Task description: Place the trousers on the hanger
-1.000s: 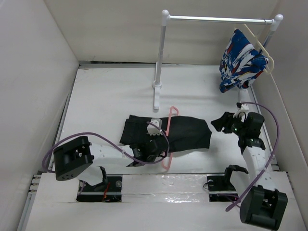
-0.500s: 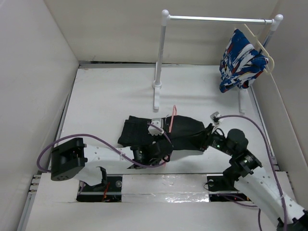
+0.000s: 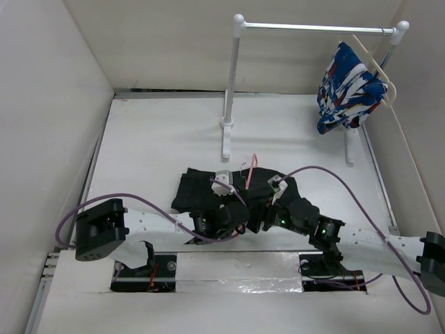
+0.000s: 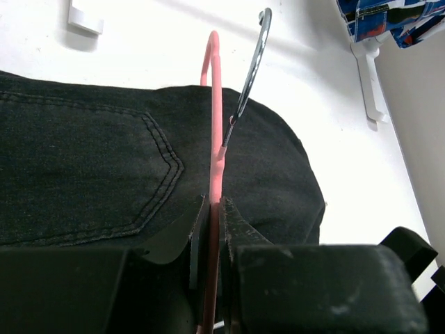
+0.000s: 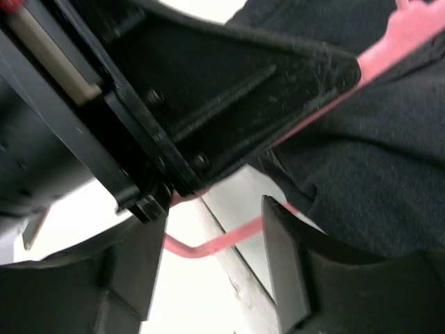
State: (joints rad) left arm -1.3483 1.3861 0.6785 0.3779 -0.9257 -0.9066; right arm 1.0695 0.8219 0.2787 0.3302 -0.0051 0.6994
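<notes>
I saw the left gripper (image 4: 212, 210) clamped on the hanger (image 4: 214, 125) above the trousers (image 4: 83, 174); the right gripper (image 5: 214, 233) was spread apart, seemingly around the hanger too.

Left gripper (image 4: 214, 209) fingers clamped on pink hanger (image 4: 214, 139), seen edge-on, wire running up centre of frame. Metal hook (image 4: 252, 66) at far end, tilted right. Black trousers (image 4: 83, 167) flat beneath, curved pocket seam (image 4: 163, 174) left of wire. White table (image 4: 361, 181) beyond. Patterned garment (image 4: 389, 17) and white rack foot (image 4: 368, 76) top right.
</notes>
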